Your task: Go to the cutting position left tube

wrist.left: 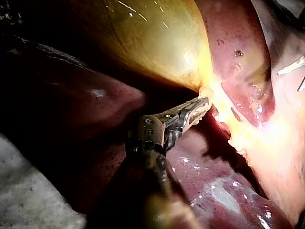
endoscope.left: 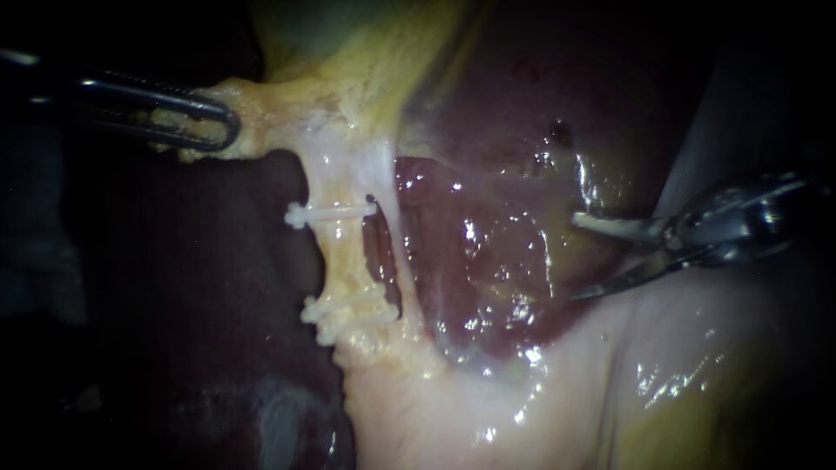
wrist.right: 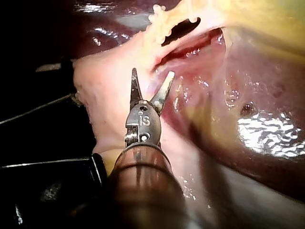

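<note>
left instrument (endoscope.left: 218, 124): jaws pinching pale tissue (endoscope.left: 257, 117) beside gallbladder (endoscope.left: 348, 52) | right instrument (endoscope.left: 578, 258): jaws spread, gripping nothing, over liver (endoscope.left: 488, 174), well apart from tube | left tube (endoscope.left: 344, 257): taut, upright; upper clip (endoscope.left: 331, 211) across it, clip cluster (endoscope.left: 348, 313) lower down, bare stretch between

1. The right instrument (wrist.right: 152, 76) carries 1 small engraved mark on its metal joint, just behind the jaws. It shows only in the right wrist view, and it is not read off here.
2. No other writing, label, brand, number or sign can be read in the 3 views, except a small engraved mark on the left instrument's metal joint; there is none on the tissue (endoscope.left: 488, 252).
</note>
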Robot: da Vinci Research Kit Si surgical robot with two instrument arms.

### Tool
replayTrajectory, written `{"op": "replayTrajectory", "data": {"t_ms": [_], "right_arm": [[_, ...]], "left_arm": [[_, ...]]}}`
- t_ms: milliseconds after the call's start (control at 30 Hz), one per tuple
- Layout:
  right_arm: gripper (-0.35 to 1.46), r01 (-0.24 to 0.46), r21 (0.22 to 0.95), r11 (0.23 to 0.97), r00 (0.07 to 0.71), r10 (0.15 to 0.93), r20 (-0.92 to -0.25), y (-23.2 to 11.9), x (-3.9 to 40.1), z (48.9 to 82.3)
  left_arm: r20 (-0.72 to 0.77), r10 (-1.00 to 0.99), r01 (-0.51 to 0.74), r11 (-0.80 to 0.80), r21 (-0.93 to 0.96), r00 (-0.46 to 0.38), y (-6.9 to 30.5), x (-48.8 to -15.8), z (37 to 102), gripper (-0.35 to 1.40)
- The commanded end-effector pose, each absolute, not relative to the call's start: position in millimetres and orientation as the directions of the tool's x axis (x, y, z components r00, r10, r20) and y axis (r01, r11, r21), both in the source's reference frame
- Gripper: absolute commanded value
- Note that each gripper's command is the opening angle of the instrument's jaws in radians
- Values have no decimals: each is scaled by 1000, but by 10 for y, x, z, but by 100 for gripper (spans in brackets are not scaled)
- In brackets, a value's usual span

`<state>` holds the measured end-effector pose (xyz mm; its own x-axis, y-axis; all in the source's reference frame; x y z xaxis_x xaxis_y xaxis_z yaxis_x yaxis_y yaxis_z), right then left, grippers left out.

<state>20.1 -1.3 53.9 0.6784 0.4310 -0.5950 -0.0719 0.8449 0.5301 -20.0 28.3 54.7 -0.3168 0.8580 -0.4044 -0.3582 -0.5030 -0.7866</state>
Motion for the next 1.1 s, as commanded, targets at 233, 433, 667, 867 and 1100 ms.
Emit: {"op": "replayTrajectory", "data": {"t_ms": [233,433,667,867,1100], "right_arm": [[140,-58,568,821,675,451,-584,-25,254,548],[138,-40,594,804,671,462,-580,-35,277,561],[133,-21,615,788,675,465,-573,-39,295,583],[131,-25,623,782,676,473,-566,-36,299,603],[131,-31,626,779,673,480,-563,-23,300,617]], "left_arm": [[-404,858,-355,-503,-788,-319,281,-202,549,-35],[-404,858,-355,-503,-788,-319,281,-202,549,-35],[-404,858,-356,-503,-788,-318,281,-203,549,-35],[-403,858,-354,-502,-789,-319,280,-204,548,-35],[-403,858,-354,-502,-789,-319,280,-204,548,-35]]}}
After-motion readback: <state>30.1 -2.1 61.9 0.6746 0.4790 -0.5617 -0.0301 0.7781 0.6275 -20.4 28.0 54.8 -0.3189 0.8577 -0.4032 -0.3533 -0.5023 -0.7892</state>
